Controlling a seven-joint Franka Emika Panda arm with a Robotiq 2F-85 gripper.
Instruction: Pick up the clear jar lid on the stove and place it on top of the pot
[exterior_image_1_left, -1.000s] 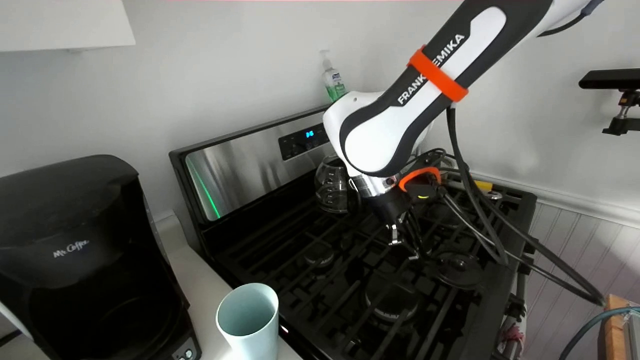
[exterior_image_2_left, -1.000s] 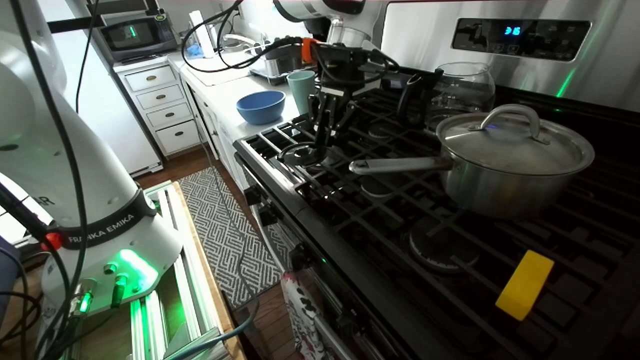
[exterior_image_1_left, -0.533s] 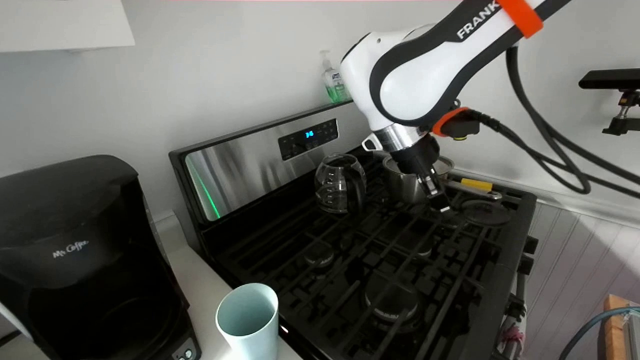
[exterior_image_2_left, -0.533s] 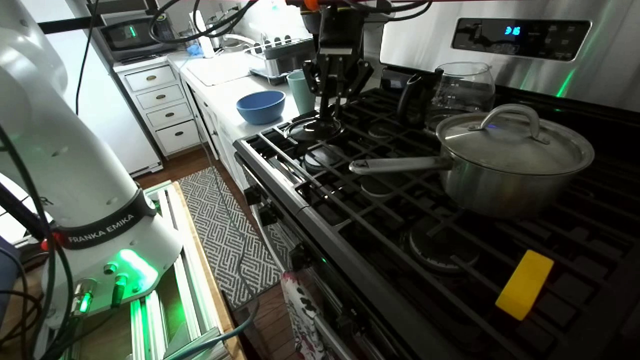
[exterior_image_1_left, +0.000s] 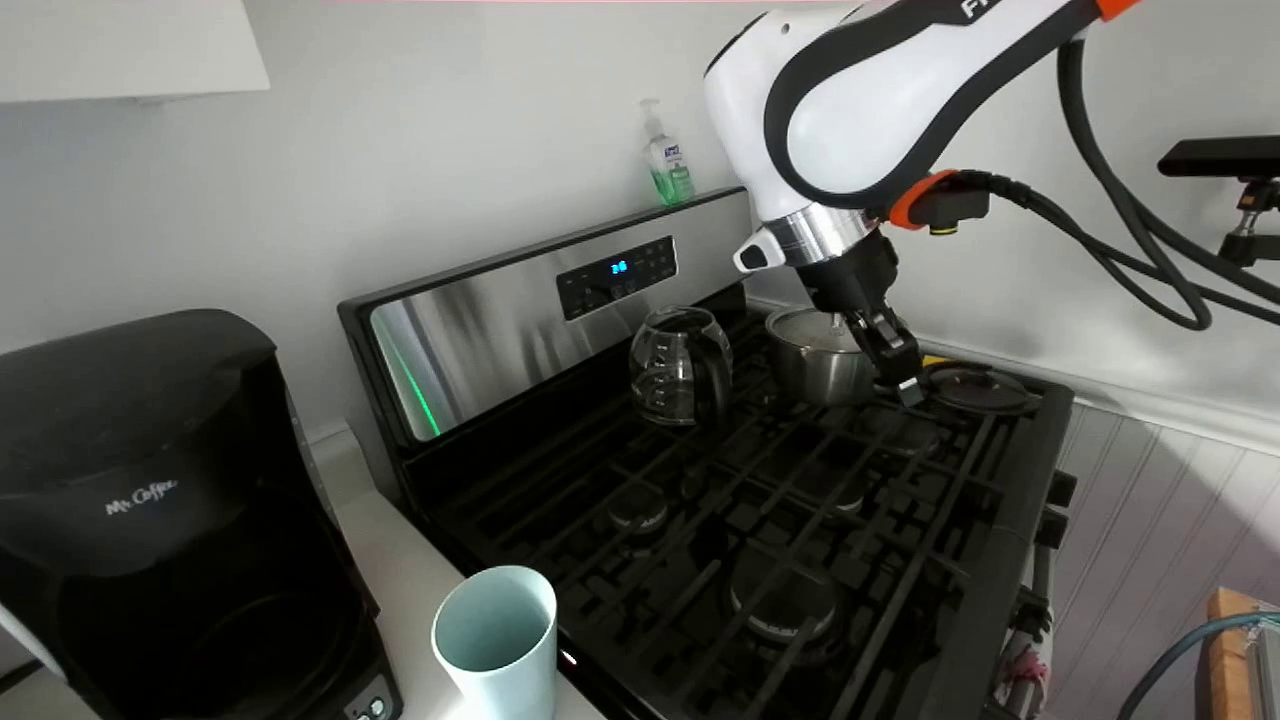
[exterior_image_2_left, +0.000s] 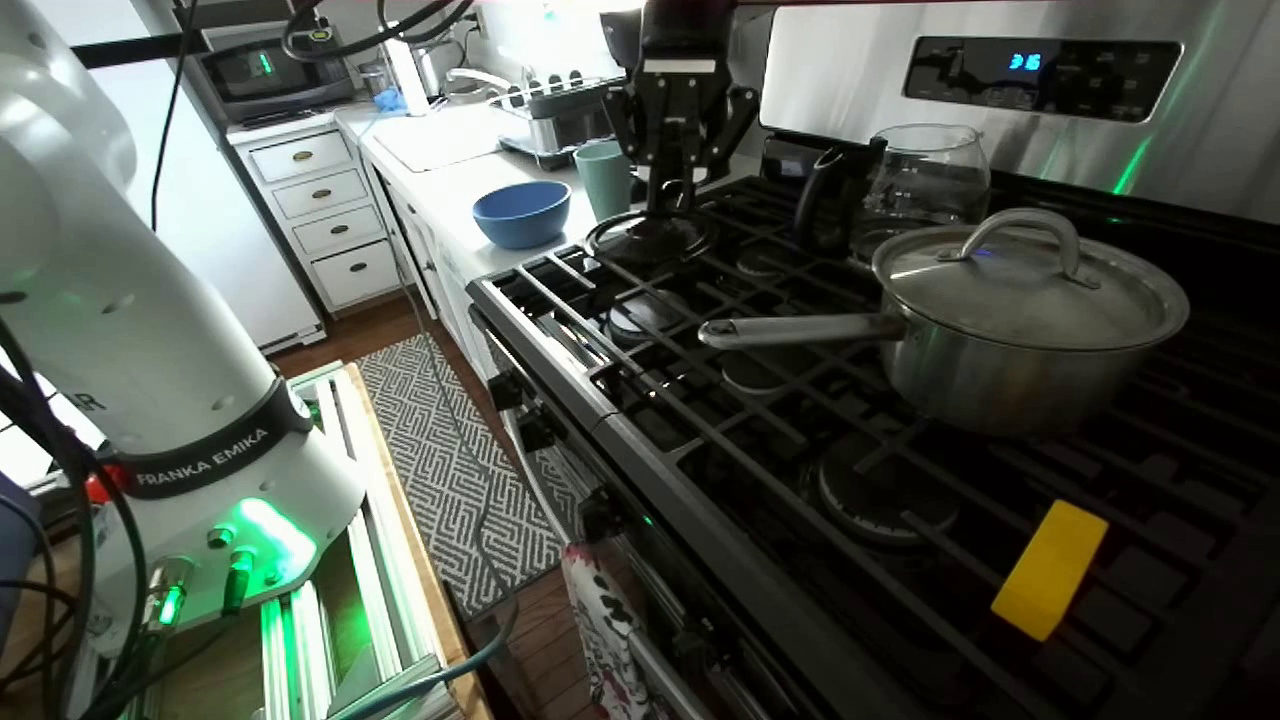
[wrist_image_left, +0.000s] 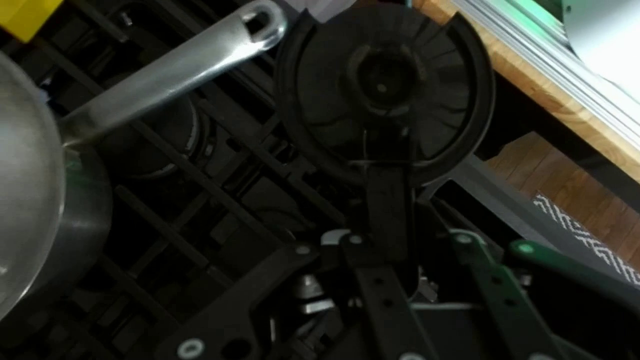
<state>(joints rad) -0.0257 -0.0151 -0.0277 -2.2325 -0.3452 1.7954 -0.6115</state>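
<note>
The clear jar lid (exterior_image_1_left: 985, 392) is round, dark and see-through with a dark rim; it also shows in an exterior view (exterior_image_2_left: 635, 246) and the wrist view (wrist_image_left: 322, 90). My gripper (exterior_image_2_left: 672, 203) is shut on its top knob and holds it above the grates of the stove (exterior_image_2_left: 650, 450). My fingertips (wrist_image_left: 389, 165) hide part of the knob in the wrist view. The steel pot (exterior_image_2_left: 990, 385) stands at the back of the stove, covered by a steel-rimmed lid with an arched handle (exterior_image_2_left: 1020, 222). The pot also shows in the other views (exterior_image_1_left: 810, 372) (wrist_image_left: 85, 215), apart from the held lid.
The pot's long handle (wrist_image_left: 175, 75) sticks out toward the stove's front. A glass kettle (exterior_image_1_left: 665, 370) stands beside the pot. A yellow block (exterior_image_2_left: 1050, 570) lies on the grates. A blue bowl (exterior_image_2_left: 522, 215), a pale green cup (exterior_image_1_left: 495, 640) and a coffee maker (exterior_image_1_left: 170, 500) stand on the counter.
My gripper has risen with the lid in it. The lid has gone from low over the front burner to higher above the grates. The pot has not moved.
</note>
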